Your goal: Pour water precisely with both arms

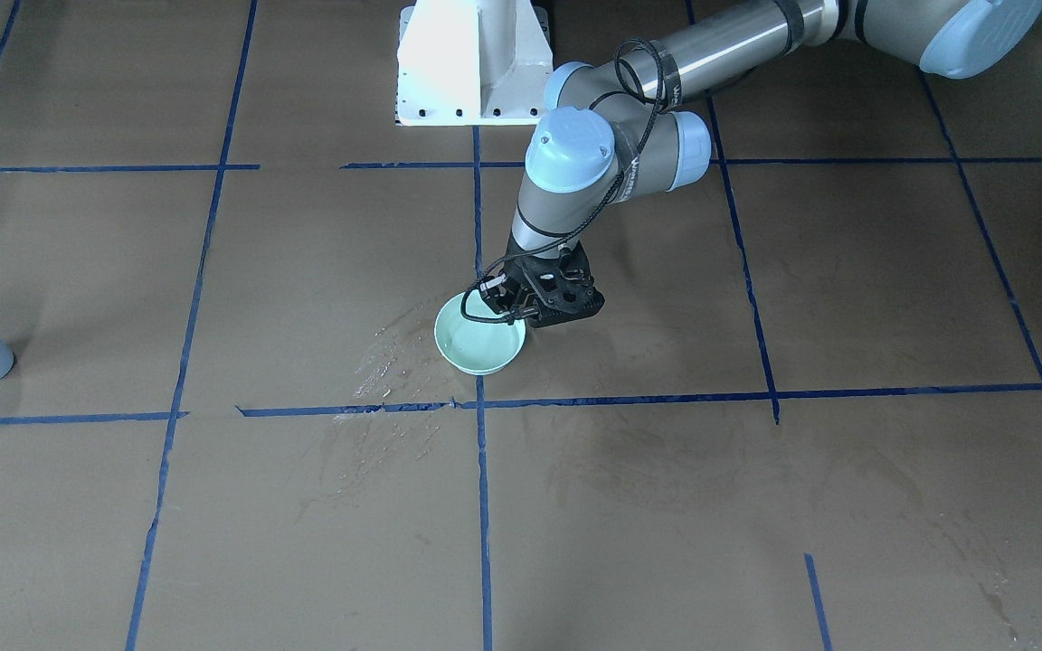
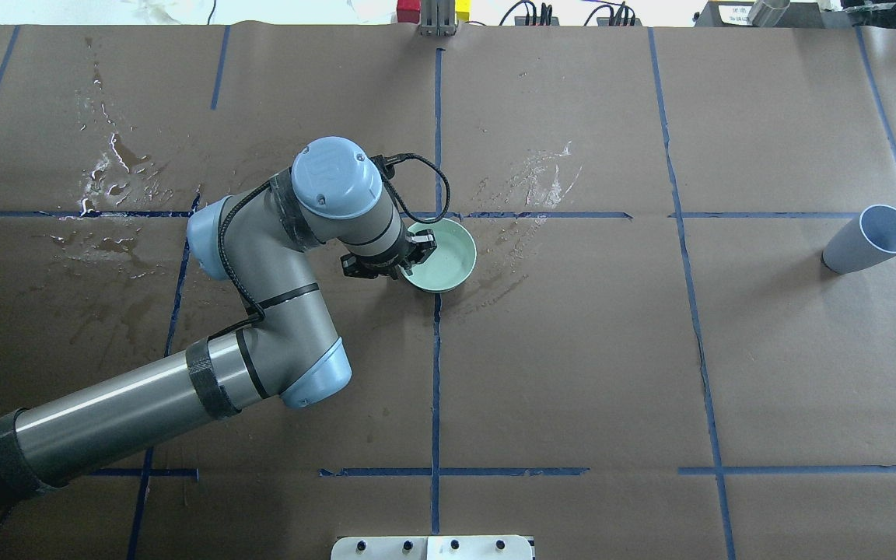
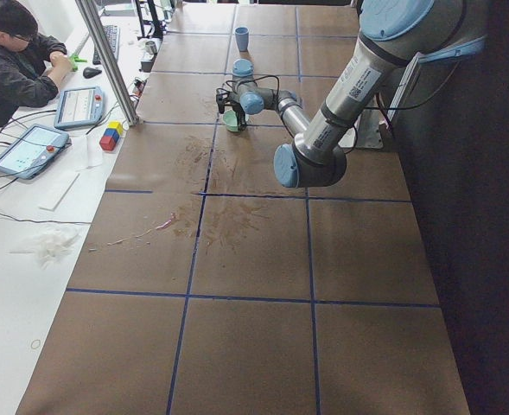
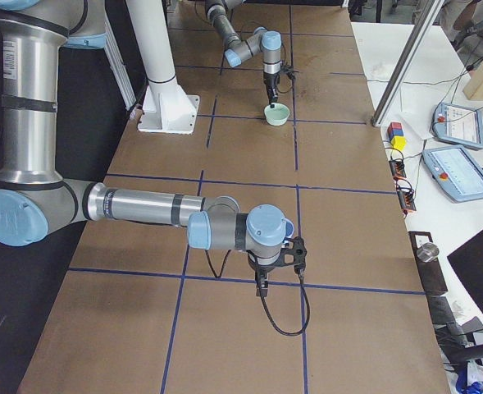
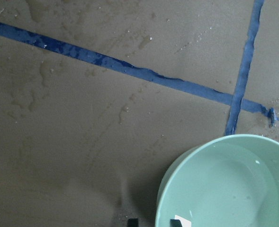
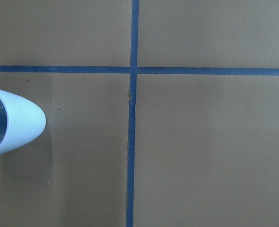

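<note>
1. The counter (image 2: 572, 373) is covered end to end in brown paper, marked into big squares with blue tape (image 2: 435, 373).
2. The paper is wet in places: a glistening, stained patch (image 2: 113, 171) on the far left, and a streak of droplets (image 2: 541, 175) just beyond the bowl.
3. A mint-green bowl (image 2: 471, 257) sits near the middle, right where two tape lines cross. The water (image 5: 234, 189) lies in it, clear, showing only as faint glints.
4. The left arm (image 2: 277, 257) reaches in and bends down over the bowl. Its left pincer (image 1: 510, 310) straddles the rim on the robot's side, one fingertip (image 5: 132, 221) outside the wall and one inside. I cannot tell whether it actually clamps the rim.
5. A pale grey-blue cup (image 2: 868, 239) stands upright far off towards the right end, well apart from the bowl.
6. The right arm (image 4: 134, 205) hangs low over bare paper at that end. I cannot tell whether its right pincer (image 4: 262, 286) is open or closed.
7. The white pedestal (image 1: 471, 63) is bolted at the robot's edge.
8. Across the counter, a seated operator (image 3: 12, 52) works at a white bench with control tablets (image 3: 29, 147) and coloured blocks (image 3: 111, 136) beside a metal post (image 3: 107, 60).
</note>
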Controlling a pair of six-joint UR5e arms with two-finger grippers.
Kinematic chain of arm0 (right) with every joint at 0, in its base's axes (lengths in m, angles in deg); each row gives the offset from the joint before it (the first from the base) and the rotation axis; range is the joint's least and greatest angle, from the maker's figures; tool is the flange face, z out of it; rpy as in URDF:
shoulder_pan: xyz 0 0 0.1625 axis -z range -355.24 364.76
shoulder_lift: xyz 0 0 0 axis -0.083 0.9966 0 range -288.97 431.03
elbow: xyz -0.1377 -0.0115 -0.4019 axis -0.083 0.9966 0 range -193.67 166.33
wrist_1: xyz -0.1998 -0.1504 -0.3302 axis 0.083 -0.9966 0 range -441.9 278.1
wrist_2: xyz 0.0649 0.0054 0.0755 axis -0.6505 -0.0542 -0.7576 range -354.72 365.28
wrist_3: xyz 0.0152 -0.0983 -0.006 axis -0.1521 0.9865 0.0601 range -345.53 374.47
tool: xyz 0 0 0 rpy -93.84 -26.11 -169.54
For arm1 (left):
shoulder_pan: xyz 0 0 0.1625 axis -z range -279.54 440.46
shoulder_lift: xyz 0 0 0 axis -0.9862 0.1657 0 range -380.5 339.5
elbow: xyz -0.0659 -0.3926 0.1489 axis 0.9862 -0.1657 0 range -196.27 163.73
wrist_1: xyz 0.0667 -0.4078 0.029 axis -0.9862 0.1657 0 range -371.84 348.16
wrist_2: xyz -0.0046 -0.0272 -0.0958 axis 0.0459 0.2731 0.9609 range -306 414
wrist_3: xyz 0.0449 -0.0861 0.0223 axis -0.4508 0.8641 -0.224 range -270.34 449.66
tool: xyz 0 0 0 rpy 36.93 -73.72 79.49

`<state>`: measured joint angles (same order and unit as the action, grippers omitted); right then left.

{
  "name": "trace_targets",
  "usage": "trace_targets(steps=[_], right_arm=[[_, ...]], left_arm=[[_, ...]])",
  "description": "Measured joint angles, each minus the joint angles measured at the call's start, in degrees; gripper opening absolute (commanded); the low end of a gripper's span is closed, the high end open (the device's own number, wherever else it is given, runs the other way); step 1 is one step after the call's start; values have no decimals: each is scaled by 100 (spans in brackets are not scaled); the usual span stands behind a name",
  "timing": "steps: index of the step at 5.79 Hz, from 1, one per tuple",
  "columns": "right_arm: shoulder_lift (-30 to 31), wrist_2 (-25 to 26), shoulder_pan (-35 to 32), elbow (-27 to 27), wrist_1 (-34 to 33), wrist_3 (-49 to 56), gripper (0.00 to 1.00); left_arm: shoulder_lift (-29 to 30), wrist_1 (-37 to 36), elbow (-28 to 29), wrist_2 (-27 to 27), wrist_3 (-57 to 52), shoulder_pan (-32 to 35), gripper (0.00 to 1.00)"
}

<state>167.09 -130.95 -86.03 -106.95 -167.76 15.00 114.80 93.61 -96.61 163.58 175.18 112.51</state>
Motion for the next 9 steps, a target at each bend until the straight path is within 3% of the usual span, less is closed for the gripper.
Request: trace_targets(steps=[4, 5, 6, 9], right_arm=[[0, 0, 0, 6, 0, -6, 100], [0, 0, 0, 9, 0, -16, 100], [0, 0, 0, 14, 0, -26, 100], [0, 0, 0, 24, 0, -27, 100]], left_arm=[[19, -2, -86, 72, -30, 112, 0], [-5, -14, -161, 327, -61, 298, 0], [-178, -21, -349, 722, -163, 558, 0], [-1493, -11, -1259, 1770, -1631, 1620, 0]])
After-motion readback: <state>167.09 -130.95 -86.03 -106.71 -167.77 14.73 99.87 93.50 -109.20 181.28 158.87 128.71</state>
